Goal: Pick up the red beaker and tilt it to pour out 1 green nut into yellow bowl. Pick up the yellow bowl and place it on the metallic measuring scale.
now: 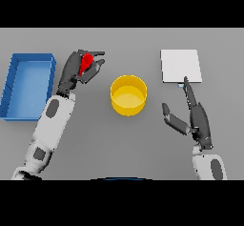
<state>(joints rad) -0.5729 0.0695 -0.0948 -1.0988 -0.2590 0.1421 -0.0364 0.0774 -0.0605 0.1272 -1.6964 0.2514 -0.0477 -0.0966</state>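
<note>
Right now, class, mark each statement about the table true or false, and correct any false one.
1. The left hand has its fingers curled round the red beaker. True.
2. The yellow bowl sits on the metallic measuring scale. False: it stands on the table, left of the scale.
3. The right hand holds the bowl. False: it is open, apart from the bowl.
4. A blue tray lies at the table's left. True.

Bare grey table [128,144] is seen around the round yellow bowl [128,95]; its left edge is occupied by a rectangular blue tray [28,84], its right rear by a flat metallic scale [180,66].
</note>
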